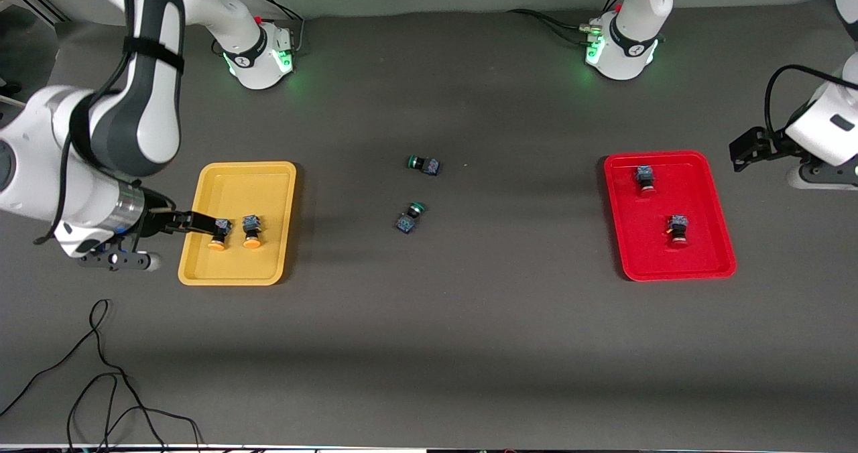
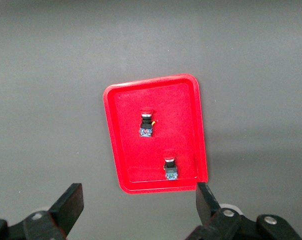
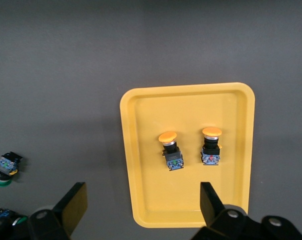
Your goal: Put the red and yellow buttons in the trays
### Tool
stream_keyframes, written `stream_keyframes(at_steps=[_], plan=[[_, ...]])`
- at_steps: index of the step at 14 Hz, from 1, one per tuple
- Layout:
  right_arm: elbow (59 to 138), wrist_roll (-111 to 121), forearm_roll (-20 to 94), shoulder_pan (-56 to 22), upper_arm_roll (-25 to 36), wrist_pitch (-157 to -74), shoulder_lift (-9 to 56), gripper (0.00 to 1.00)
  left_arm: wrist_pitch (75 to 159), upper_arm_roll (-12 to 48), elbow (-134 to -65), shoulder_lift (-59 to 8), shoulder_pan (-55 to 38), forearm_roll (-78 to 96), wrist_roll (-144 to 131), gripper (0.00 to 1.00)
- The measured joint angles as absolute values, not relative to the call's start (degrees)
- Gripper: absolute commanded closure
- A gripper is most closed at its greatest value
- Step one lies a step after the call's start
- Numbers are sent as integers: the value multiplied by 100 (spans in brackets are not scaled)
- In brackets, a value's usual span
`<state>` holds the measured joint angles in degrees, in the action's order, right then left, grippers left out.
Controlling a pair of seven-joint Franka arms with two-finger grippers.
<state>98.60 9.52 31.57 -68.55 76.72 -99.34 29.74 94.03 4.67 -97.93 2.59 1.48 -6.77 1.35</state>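
Two yellow buttons (image 1: 218,235) (image 1: 252,232) stand side by side in the yellow tray (image 1: 241,185), on the half nearer the front camera. In the right wrist view the same buttons (image 3: 170,150) (image 3: 211,146) sit inside that tray (image 3: 191,105). My right gripper (image 1: 208,224) (image 3: 142,202) hangs open and empty over the tray's rim. Two red buttons (image 1: 645,179) (image 1: 678,230) rest in the red tray (image 1: 697,185), and both red buttons (image 2: 146,122) (image 2: 170,166) show in the left wrist view. My left gripper (image 1: 741,151) (image 2: 138,200) is open and empty, over the table beside the red tray (image 2: 181,100).
Two green-capped buttons (image 1: 423,165) (image 1: 410,217) lie on the dark table between the trays; the right wrist view catches them (image 3: 5,170) (image 3: 1,215) too. Loose black cables (image 1: 100,372) trail near the table's front edge at the right arm's end.
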Motion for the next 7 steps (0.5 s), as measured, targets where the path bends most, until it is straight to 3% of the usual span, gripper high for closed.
stream_keyframes(at_steps=[4,7], plan=[[9370,625,2957,-7015,7910,-9403,2936,0,9403,416,-9845,286,84,-677,107,0],[9049,345,2294,-6393,7187,-9233,2464,0,9403,402,-9848,285,147,-677,96,0]])
